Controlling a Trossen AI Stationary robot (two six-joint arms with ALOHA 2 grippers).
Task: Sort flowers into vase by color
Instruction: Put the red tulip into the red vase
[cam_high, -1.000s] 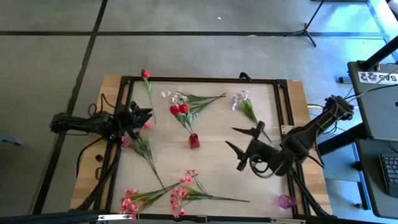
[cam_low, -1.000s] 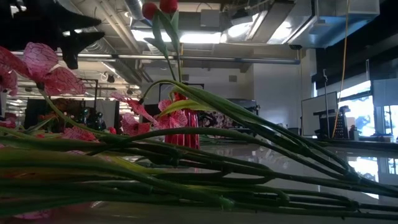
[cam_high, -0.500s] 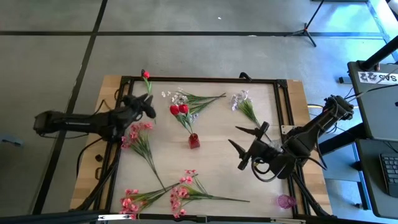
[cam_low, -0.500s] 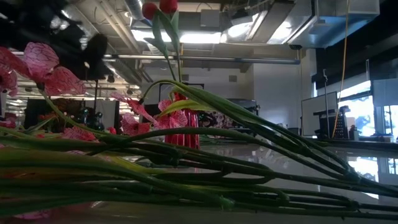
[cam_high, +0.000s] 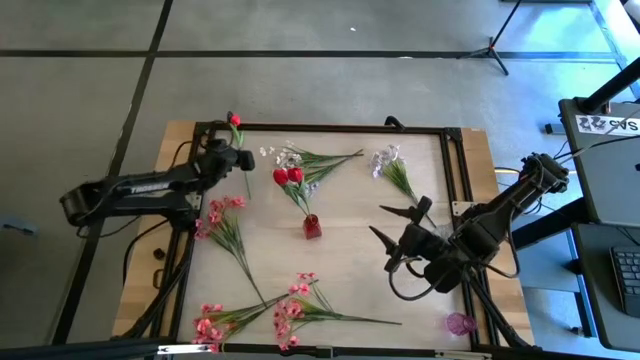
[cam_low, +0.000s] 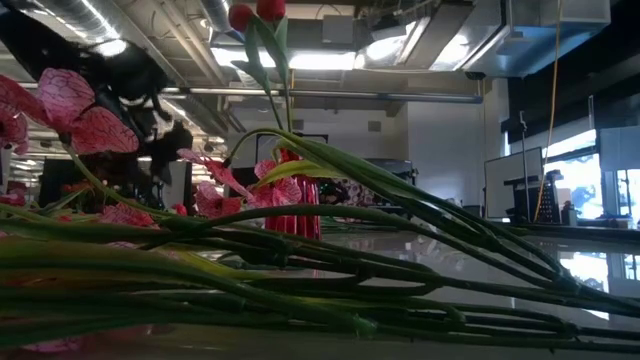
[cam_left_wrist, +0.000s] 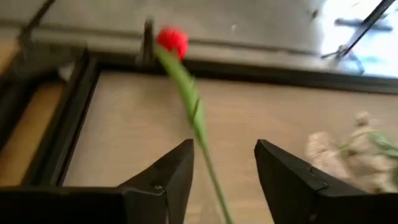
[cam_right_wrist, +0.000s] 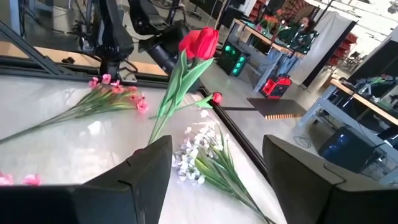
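While the left gripper hangs over the table's far-left corner with its fingers spread and empty, a lone red tulip lies just ahead of it, its stem running down between the 2 fingertips without touching either. Its bloom sits by the black frame at the far edge. At mid-table a red vase stands upright holding 2 red tulips. Whitish sprigs lie just behind those blooms, and a pale lilac sprig lies further right. Pink sprays rest at the left and along the near edge. A pink vase stands at the near-right corner. Over the right side, the right gripper hovers with fingers apart, holding nothing
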